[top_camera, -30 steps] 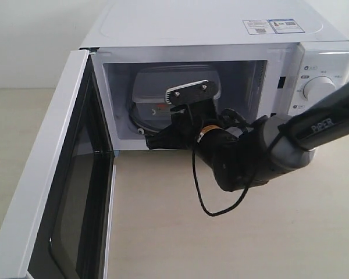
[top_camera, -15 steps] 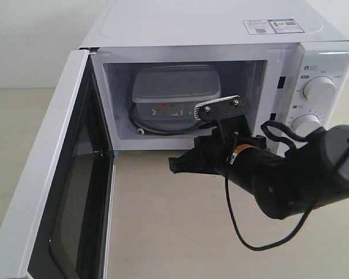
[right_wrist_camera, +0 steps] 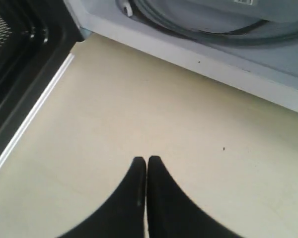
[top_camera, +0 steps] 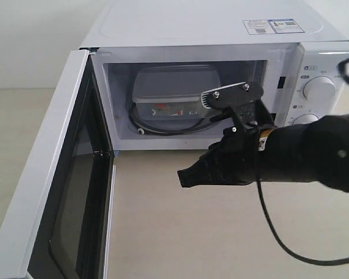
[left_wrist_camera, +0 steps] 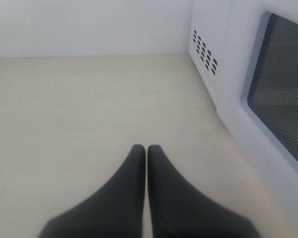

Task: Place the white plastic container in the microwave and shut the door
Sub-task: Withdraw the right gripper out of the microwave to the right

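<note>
Right end effector (top_camera: 183,175) is hovering over the table (top_camera: 180,238) just outside the microwave (top_camera: 209,26), whose door (top_camera: 52,174) is standing wide open. With the container (top_camera: 168,87) sitting inside, placing is looking done; only closing the door is remaining. Both it and the left end effector (left_wrist_camera: 147,148) are pinching fully shut, gripping nothing.

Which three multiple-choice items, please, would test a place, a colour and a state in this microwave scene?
1. Where is the white plastic container relative to the microwave? A on top; B inside; C behind.
2. What colour is the microwave's casing? A white; B black; C red.
3. How is the door? A shut; B open wide; C taken off.

Key: 1 B, it sits in the cavity. 2 A, the top and the dial panel are white. 3 B, it swings out and leaves the cavity exposed.
</note>
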Tool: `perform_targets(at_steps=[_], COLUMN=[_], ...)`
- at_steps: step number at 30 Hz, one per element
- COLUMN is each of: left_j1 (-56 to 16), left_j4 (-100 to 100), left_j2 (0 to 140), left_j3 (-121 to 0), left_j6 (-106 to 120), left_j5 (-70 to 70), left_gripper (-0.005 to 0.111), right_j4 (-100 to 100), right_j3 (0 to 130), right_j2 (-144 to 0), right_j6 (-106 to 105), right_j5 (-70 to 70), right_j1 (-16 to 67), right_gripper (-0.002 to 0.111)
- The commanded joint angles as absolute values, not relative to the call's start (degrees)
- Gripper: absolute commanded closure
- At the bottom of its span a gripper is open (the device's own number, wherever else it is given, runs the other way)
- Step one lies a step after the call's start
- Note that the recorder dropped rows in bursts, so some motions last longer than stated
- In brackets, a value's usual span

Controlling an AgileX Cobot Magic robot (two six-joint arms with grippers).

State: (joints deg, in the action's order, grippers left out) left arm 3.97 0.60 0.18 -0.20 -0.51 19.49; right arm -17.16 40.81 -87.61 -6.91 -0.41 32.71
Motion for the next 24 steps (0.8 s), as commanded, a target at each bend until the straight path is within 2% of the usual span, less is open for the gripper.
perform_targets(at_steps=[1,9,24], left_j1=[4.1,4.1,4.1], left_j4=[0.7,0.7,0.7], left_j2=[0.0,0.0,0.0], left_j3=[0.0,0.0,0.0], left_j6=[-0.4,-0.4,-0.4], left_j5=[19.3,19.3,19.3], left_gripper=[0.103,0.103,0.103], right_j4=[-16.7,-17.9,-17.9], right_j3=[40.5,40.5,40.5], right_j2=[-78.6,-72.5,-72.6], right_j6=[-7.7,-7.6,-7.6], right_j5=[11.3,23.8,24.6], right_j1=[32.7,32.7,32.7], right_gripper=[0.108,0.108,0.108])
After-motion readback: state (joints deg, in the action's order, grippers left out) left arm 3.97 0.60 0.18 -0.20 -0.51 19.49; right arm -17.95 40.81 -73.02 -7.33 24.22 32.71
